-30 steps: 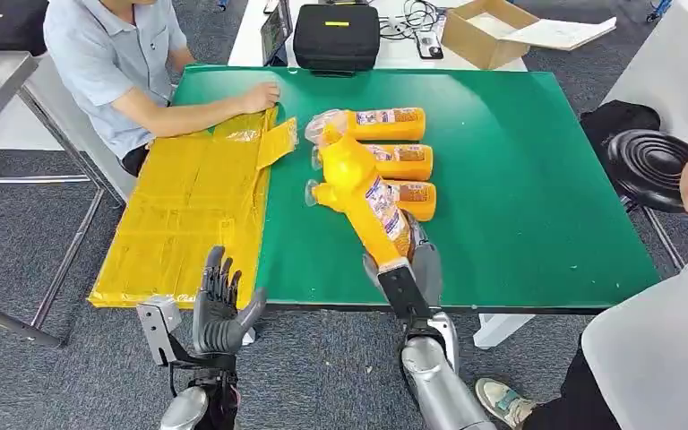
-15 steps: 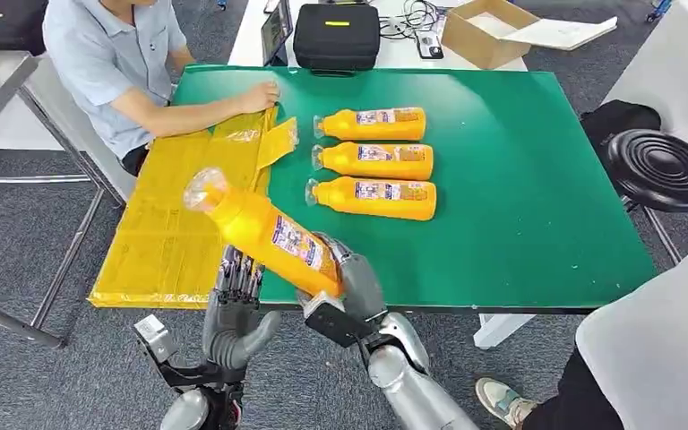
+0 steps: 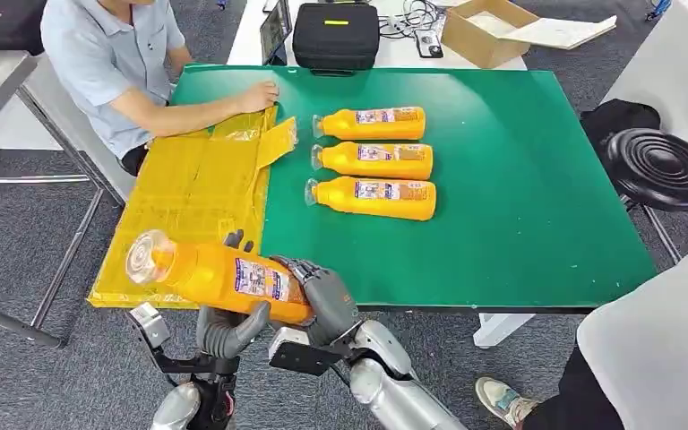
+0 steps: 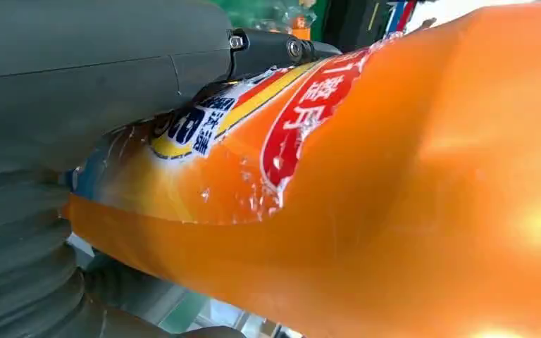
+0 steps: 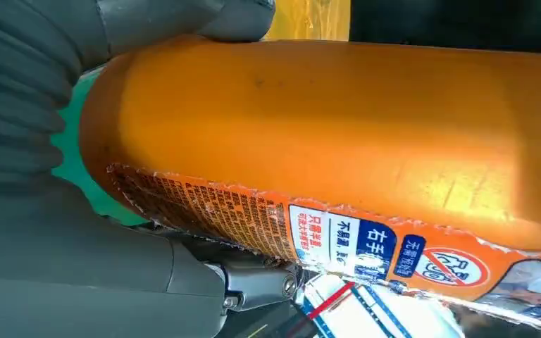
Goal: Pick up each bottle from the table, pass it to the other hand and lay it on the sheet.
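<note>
On the green table three orange bottles lie side by side, with the yellow sheet next to them under a seated person's hand. Your right hand has swung the fourth bottle across and down from a second ago and grips its base, level over the near edge. Your left hand now cups it from below, so the handover looks under way; the bottle blocks the sheet's near right corner.
</note>
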